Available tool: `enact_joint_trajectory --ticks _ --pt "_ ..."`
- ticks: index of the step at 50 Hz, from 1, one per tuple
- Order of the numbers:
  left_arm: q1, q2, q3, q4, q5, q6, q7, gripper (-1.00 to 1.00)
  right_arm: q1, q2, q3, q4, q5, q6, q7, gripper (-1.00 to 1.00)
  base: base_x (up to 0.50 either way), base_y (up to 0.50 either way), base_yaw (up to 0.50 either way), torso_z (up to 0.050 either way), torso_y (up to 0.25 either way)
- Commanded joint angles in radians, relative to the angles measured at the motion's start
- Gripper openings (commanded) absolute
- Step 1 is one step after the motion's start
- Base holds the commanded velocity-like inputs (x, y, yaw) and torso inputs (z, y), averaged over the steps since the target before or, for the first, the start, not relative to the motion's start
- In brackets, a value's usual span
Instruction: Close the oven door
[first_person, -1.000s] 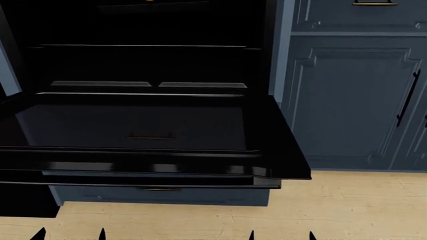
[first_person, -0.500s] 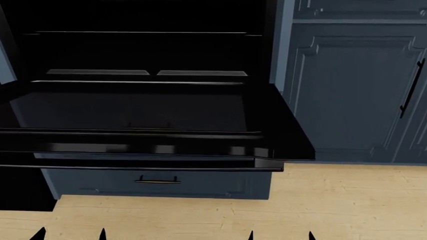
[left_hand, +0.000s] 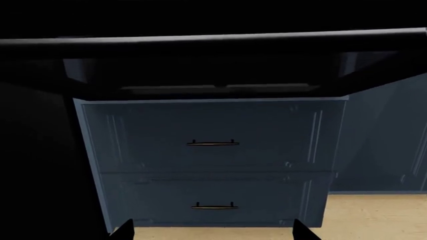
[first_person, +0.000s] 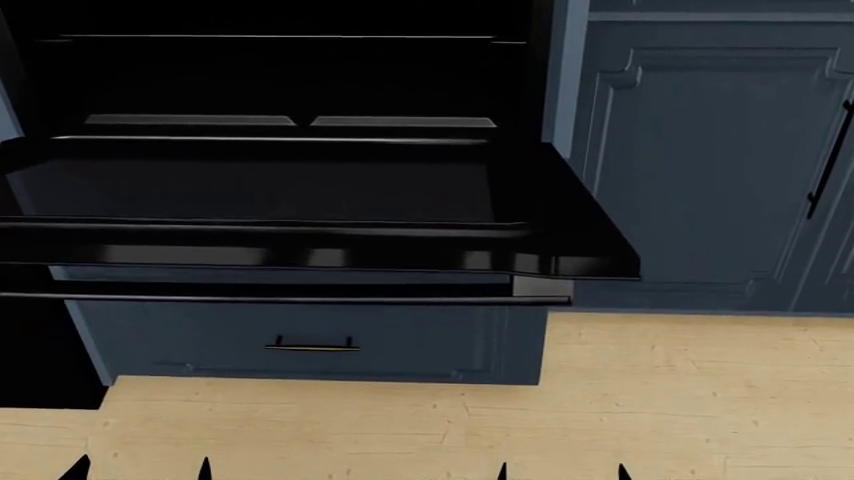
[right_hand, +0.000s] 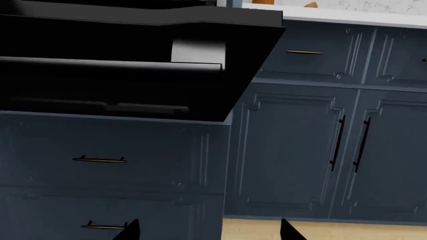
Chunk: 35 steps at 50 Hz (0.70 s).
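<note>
A: Where does the oven door (first_person: 307, 215) stand?

B: Fully dropped, lying about flat and jutting out from the dark oven cavity (first_person: 280, 85); its long bar handle (first_person: 280, 298) runs along the outer edge, above the blue-grey drawer front (first_person: 314, 345) with the small brass handle (first_person: 312, 347); the panelled cabinet door (first_person: 707, 170) stands beside the oven door.

A: And the grippers?

B: Both sit low, below the oven door and well apart from it; in the head view only dark tips show at the bottom edge, the left gripper (first_person: 140, 468) and the right gripper (first_person: 561, 470); each pair of fingertips is spread with a clear gap, pinching nothing; the wrist views agree, the left gripper (left_hand: 212, 232) facing the drawers under the oven door's underside (left_hand: 213, 60), the right gripper (right_hand: 208, 230) looking up at the oven door's corner (right_hand: 227, 65).

A: So how should the closing go?

B: I judge it an approach step, nothing touched yet; best to come up beneath the oven door near the bar handle, where leverage about the hinge is greatest; push upward and then forward toward the oven cavity, following the arc; a contact near the middle of the edge should keep the glossy panel from slipping off the fingers; ease off near the end so it does not slam.
</note>
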Motion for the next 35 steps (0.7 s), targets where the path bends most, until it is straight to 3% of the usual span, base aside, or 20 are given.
enact_joint_trajectory --ticks 1,35 --pt "-0.003 -0.007 0.012 -0.008 0.004 0.007 -0.009 1.00 -0.003 0.007 -0.007 -0.010 0.012 0.003 0.002 1.00 0.00 0.00 0.00 -0.050 0.000" --pt "0.002 -0.021 0.026 -0.001 -0.005 0.020 -0.042 1.00 0.007 0.021 -0.031 0.006 0.014 -0.001 0.023 1.00 0.00 0.00 0.00 -0.047 0.000"
